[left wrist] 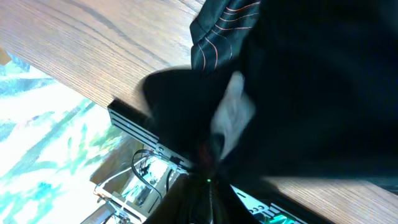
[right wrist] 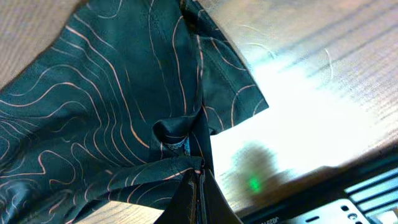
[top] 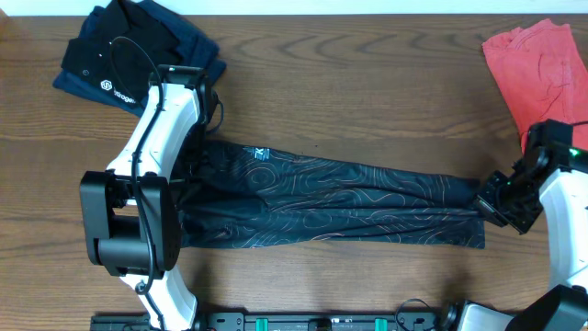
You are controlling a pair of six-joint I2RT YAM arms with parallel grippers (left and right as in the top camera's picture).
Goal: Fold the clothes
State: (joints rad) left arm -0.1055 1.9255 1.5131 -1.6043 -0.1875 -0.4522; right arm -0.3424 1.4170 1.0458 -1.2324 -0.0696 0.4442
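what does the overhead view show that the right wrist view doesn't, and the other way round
Only overhead: the whole jersey stretched in a long band across the table, the left arm over its other end, and a black polo and a coral-red garment along the far edge. Only right wrist: a close-up of the fabric bunched into the closed fingertips. Both: the right gripper shut on the jersey's end, and the orange contour lines.

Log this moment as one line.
jersey: long strip across table | right claw: shut on right end | left claw: at left end, grip unclear
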